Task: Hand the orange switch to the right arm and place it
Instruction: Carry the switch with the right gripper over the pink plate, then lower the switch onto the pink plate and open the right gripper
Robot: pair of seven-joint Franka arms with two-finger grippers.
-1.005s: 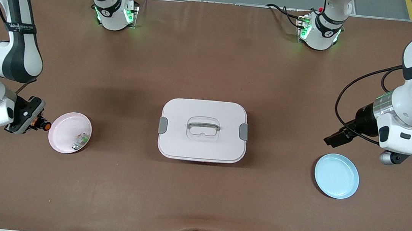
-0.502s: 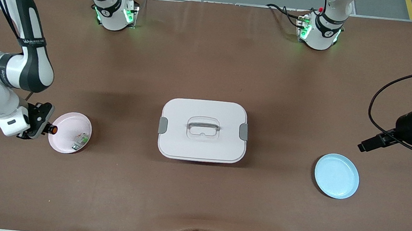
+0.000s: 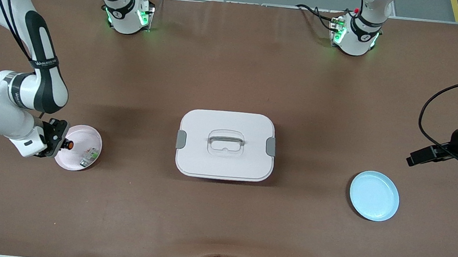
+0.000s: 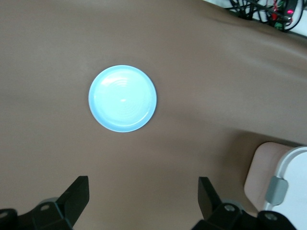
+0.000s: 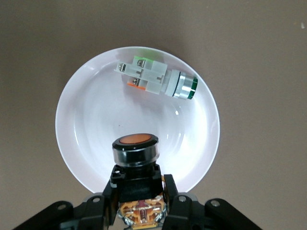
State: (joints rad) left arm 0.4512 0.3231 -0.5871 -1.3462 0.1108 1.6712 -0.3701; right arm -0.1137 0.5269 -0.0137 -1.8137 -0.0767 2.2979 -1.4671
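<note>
My right gripper [image 3: 58, 141] is clamping the orange switch [image 3: 67, 144], button end forward; over the last second it has been travelling from beside the pink plate [image 3: 91, 135] to above its rim, so the switch is now hanging over the plate, apart from the green-and-white part [image 5: 156, 80] lying inside; release is the likely next step; my left gripper [image 4: 144, 203], jaws wide and empty, has been retreating toward its end of the desk [image 3: 234, 73], near the blue plate [image 3: 374, 196].
</note>
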